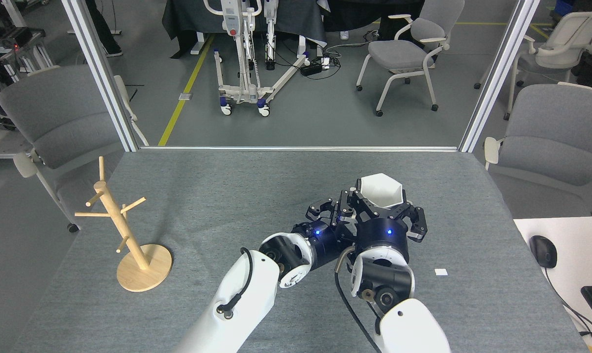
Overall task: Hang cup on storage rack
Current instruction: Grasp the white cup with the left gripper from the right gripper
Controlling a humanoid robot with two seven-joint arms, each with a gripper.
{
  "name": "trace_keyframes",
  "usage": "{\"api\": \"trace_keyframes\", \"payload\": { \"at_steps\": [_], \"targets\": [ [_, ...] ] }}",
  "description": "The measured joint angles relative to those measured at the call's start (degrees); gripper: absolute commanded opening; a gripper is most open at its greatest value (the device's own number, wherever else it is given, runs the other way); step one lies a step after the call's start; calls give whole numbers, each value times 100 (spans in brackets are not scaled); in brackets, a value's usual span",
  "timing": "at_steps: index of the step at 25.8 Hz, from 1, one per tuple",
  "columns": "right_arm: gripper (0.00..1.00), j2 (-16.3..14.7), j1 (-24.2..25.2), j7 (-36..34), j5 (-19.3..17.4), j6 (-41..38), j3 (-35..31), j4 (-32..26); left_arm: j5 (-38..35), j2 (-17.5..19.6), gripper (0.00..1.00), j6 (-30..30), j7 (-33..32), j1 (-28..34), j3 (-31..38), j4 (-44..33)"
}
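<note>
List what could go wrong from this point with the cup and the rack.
1. Both claws crowd the cup: the left claw sits right against the right claw, so they could collide or knock the cup over.
2. The storage rack stands far across the table, near its left edge; a loose grip might drop the cup on the way.
3. Its pegs are thin, so a misaligned approach could tip the rack.

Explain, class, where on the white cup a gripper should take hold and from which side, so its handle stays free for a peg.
Grip the white faceted cup across its tapering body, just below the hexagonal rim, coming from the near side. It stands upright, mouth up, so opposite flat facets offer the fingers parallel faces. Its handle is hidden here, so locate it first and keep the fingers off it.
</note>
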Motion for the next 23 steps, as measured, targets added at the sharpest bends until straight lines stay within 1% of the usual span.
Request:
{"api": "trace_keyframes", "payload": {
  "at_steps": [6,17,18,22,23],
  "targets": [
    [21,13,76,-3,-1,0,0,0,169,-3,99,20,0,-37,0,-91],
    [18,21,185,-46,2,-17,0,2,199,-5,98,78,4,-42,-17,-99],
    [18,27,190,-48,1,-31,0,2,199,-4,94,78,4,-42,-17,-91],
    [17,48,192,-106,-2,-91,108,-2,181,-1,70,143,-7,-41,-56,-53],
    [17,52,190,-138,-2,-91,146,-2,179,-1,61,150,-16,-40,-74,-53]
  ]
}}
